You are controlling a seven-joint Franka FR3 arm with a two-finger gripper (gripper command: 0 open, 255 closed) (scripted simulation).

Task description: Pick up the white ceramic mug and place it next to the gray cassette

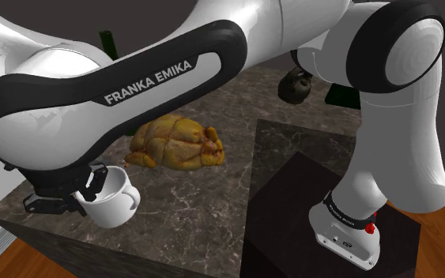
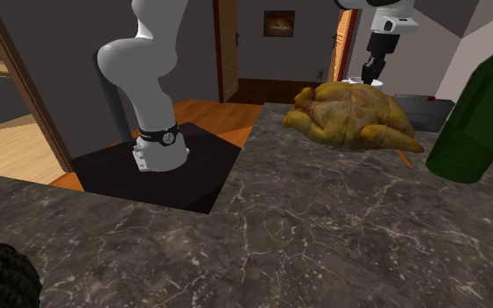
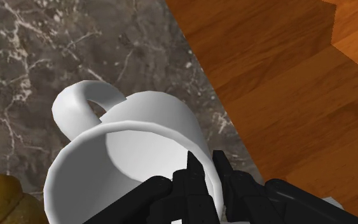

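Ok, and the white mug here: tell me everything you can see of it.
The mug is plain glossy white and empty, with a loop handle on the side away from the gripper. The gripper is shut on its rim, one finger inside the wall, one outside. In the shoulder view it is tilted near a corner of the dark marbled countertop; whether its base touches the stone I cannot tell.
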